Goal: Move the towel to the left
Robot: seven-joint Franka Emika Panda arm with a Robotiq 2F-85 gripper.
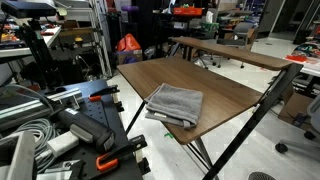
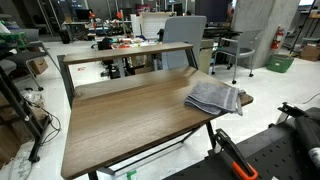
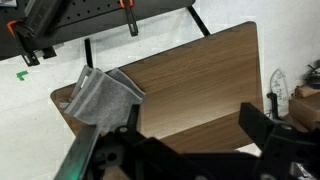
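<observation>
The grey folded towel (image 1: 175, 104) lies on the brown tabletop (image 1: 215, 80) close to a corner and the near edge. In an exterior view it sits at the table's right end (image 2: 215, 97), with one corner hanging over the edge. In the wrist view the towel (image 3: 103, 95) lies at the table's left corner. My gripper (image 3: 195, 125) shows only in the wrist view. It is open and empty, high above the bare wood (image 3: 200, 70), to the right of the towel and apart from it. The gripper does not show in either exterior view.
A raised brown shelf runs along the back of the table. Black gear, cables and orange clamps (image 1: 105, 160) crowd the black bench beside the towel's corner. Office chairs (image 2: 240, 50) and cluttered benches stand further back. Black metal legs (image 2: 65, 80) frame the table.
</observation>
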